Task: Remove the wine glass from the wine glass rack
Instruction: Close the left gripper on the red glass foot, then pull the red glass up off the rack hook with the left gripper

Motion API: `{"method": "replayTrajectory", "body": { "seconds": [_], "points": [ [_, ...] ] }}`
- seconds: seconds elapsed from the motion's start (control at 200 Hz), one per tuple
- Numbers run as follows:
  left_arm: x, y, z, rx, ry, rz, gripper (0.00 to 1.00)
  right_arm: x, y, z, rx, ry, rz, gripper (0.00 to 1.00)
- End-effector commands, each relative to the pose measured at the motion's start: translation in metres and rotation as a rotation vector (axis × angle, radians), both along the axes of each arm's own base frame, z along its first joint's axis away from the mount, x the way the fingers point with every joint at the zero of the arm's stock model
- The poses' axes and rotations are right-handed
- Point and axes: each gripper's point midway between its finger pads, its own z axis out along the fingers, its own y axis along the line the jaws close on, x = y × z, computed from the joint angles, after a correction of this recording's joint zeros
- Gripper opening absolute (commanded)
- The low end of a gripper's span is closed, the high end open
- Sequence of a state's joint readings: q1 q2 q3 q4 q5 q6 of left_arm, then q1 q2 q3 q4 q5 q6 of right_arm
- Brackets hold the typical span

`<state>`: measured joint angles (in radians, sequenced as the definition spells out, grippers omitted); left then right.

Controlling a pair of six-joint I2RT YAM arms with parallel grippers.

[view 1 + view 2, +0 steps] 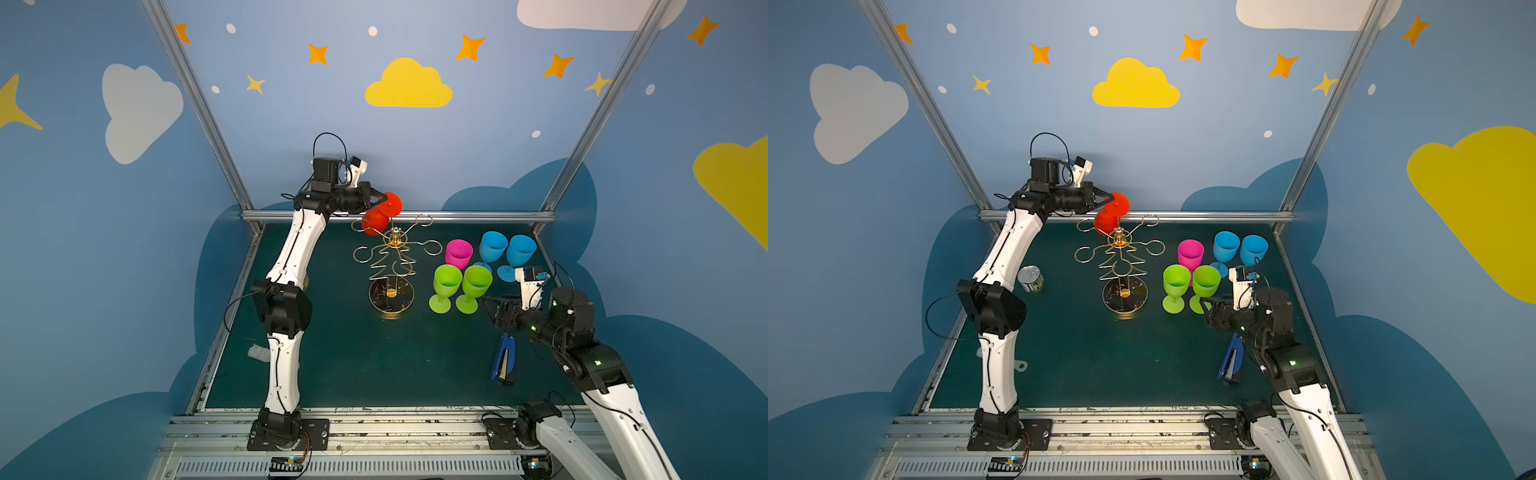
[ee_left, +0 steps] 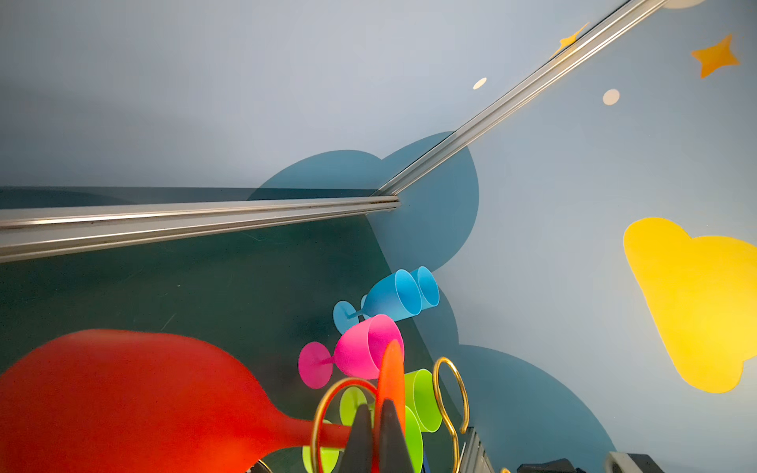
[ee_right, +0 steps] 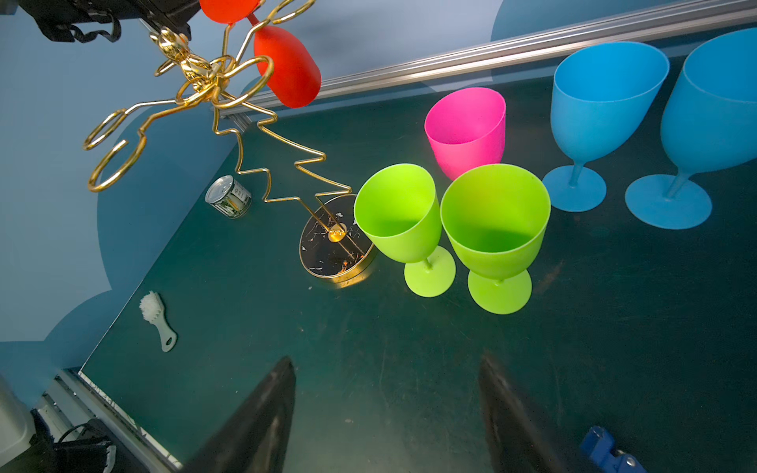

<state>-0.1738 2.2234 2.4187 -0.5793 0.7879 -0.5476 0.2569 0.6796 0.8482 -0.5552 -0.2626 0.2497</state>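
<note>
A red wine glass [image 1: 374, 222] hangs upside down on the gold wine glass rack [image 1: 392, 239], at the far side of the rack's top, near the back rail. Its stem runs through one of the rack's loop-ended arms [image 2: 323, 403], and its foot disc [image 2: 391, 368] sits above the loop. My left gripper [image 2: 376, 406] is shut on the edge of that foot, as both top views show [image 1: 1109, 198]. My right gripper [image 3: 386, 360] stands open over bare mat at the right, in front of the green glasses, with nothing between its fingers.
Right of the rack's round base [image 1: 391, 295] stand two green glasses [image 1: 448, 282], a pink one [image 1: 459, 253] and two blue ones [image 1: 493, 246]. A blue stapler [image 1: 503, 359] lies near my right arm. A tin can [image 1: 1030, 278] and a white brush [image 3: 157, 317] lie at the left.
</note>
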Motion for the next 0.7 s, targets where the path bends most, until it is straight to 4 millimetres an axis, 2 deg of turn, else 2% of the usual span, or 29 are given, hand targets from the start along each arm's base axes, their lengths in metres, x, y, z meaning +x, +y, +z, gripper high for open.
{"method": "replayTrajectory", "body": {
  "seconds": [0.0, 0.305, 0.696],
  "points": [
    [-0.009, 0.001, 0.022, -0.066, -0.014, -0.024, 0.04, -0.004, -0.001, 0.006, 0.0, -0.011, 0.001, 0.7],
    [-0.02, -0.001, 0.032, -0.095, -0.033, -0.048, 0.04, -0.005, -0.001, 0.008, 0.01, -0.013, -0.001, 0.7],
    [-0.03, -0.002, 0.033, -0.129, -0.024, -0.074, 0.04, -0.007, -0.001, 0.01, 0.011, -0.015, 0.001, 0.7]
  ]
}}
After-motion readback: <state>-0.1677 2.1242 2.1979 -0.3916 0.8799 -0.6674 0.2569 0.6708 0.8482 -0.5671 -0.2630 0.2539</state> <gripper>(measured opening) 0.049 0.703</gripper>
